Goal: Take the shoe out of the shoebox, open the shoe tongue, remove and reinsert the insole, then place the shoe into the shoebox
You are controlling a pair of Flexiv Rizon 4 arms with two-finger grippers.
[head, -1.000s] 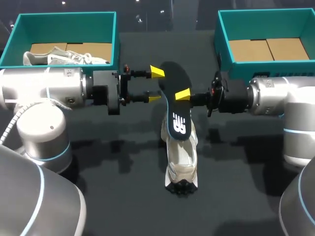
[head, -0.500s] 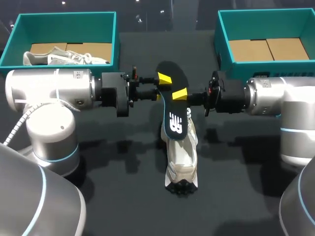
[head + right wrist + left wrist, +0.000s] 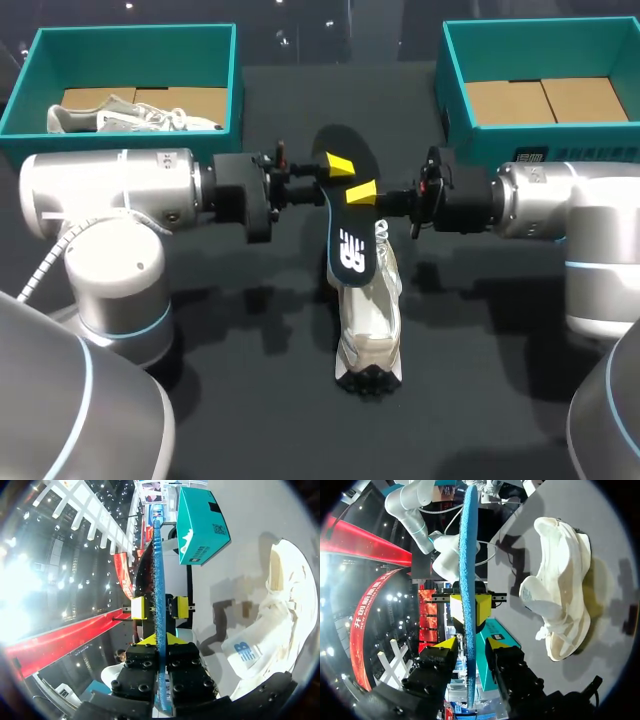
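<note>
Dark counter (image 3: 480,400). Left shoebox (image 3: 135,38), far-left corner, held a pale shoe (image 3: 120,115); right shoebox (image 3: 540,30), far-right corner. White shoe (image 3: 370,320) lay mid-counter. Insole (image 3: 350,240) hung above it, clamped in right jaws; left jaws straddled it, parted.

A black table (image 3: 480,400) is seen spread wide, crossed by soft shadows. Over at its far left, a second pale shoe (image 3: 130,115) is found lying on brown cardboard (image 3: 195,100), tucked inside a teal box (image 3: 135,50).
</note>
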